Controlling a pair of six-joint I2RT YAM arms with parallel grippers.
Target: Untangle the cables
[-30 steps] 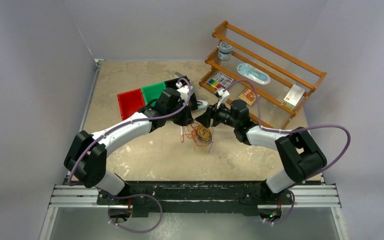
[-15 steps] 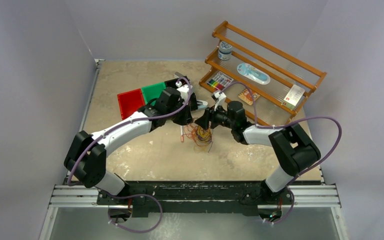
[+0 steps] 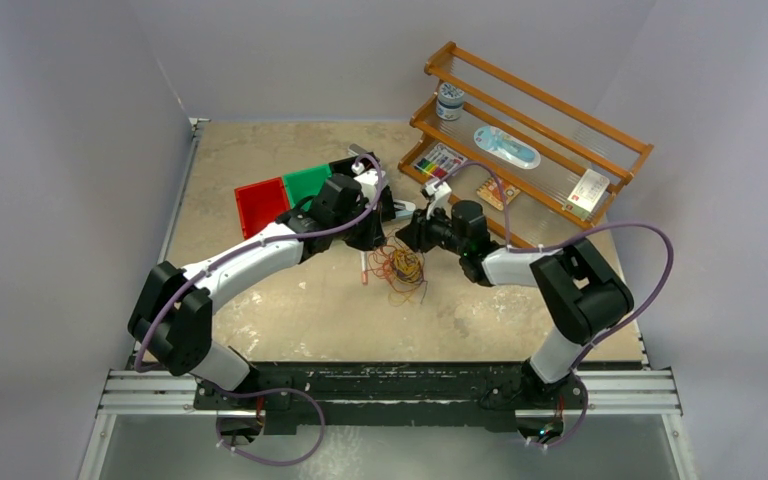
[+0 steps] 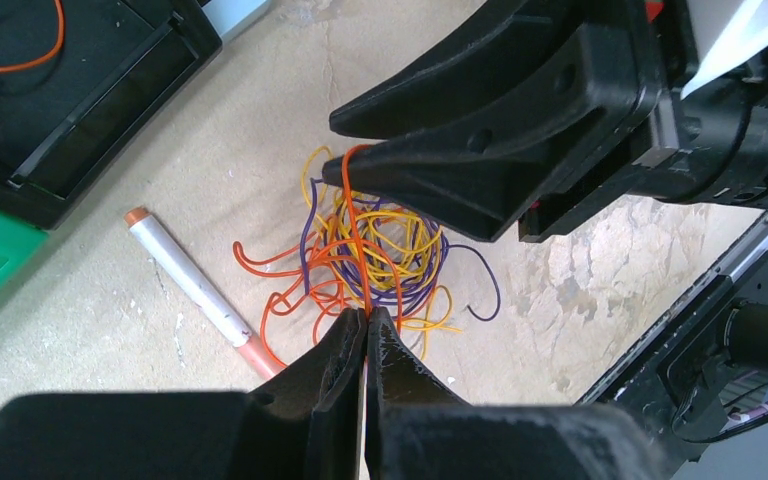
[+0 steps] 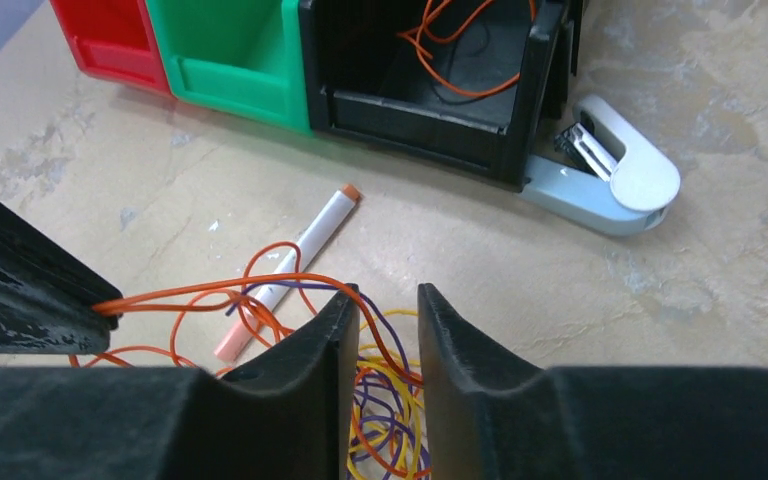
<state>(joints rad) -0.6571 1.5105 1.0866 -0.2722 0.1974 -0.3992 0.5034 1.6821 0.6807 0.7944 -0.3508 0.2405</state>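
Left wrist view puts the cables [image 4: 385, 262] mid-frame: a loose, roundish tangle of orange, yellow and purple wire on the tan table [image 4: 210, 180]. The tangle has no clear long axis, and stray ends curl out to left and right. One orange strand [image 4: 355, 240] rises from it, taut, and runs almost straight up the frame. Its lower end is pinched in the left gripper [image 4: 366, 322] at bottom centre, whose jaws are pressed together on it. Its upper end bends over the tip of the lower finger of the right gripper [image 4: 332, 148], which reaches in from the upper right.

Right wrist view shows this strand stretched roughly level from the left edge to the centre, meeting the tip of the left-hand finger. The jaws there stand partly apart, and yellow and purple loops show through the gap; nothing is clamped between them.

A white marker [image 4: 192, 287] with an orange cap lies just left of the tangle, slanting from upper left to lower right. Across the top of the right wrist frame stand a red bin [image 5: 110, 45], a green bin [image 5: 230, 85] and a black bin [image 5: 410, 120] in a row.
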